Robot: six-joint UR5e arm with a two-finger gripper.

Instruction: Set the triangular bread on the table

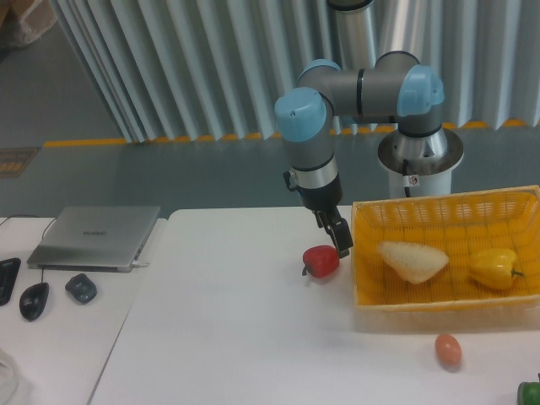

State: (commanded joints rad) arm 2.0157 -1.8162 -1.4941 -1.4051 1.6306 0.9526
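So the tool [340,239] is hanging down off the arm [354,93] right at the left outer wall of the yellow mesh basket [371,299], in the same part of the picture as a red pepper [321,261] that sits on the white surface. It's dark and seen at an angle, so I honestly cannot tell whether the fingers are apart or together, and I can't tell if it's touching the pepper or is clear of it. Nothing looks held in it as far as I can see.

The triangular bread [413,261] is inside the basket, lying in the left half, pale cream wedge with its pointy end aimed right. Next to it in the right half is a yellow bell pepper [495,267], close to the bread but not touching it.

Out in front of the basket, on the surface, there's a small orange-brown egg [448,349], and a bit of something green [530,393] peeks in at the bottom right corner.

Way over on the left there's a second desk with a closed grey laptop [94,237], a black mouse [34,300] and a small dark grey object [81,288] beside it
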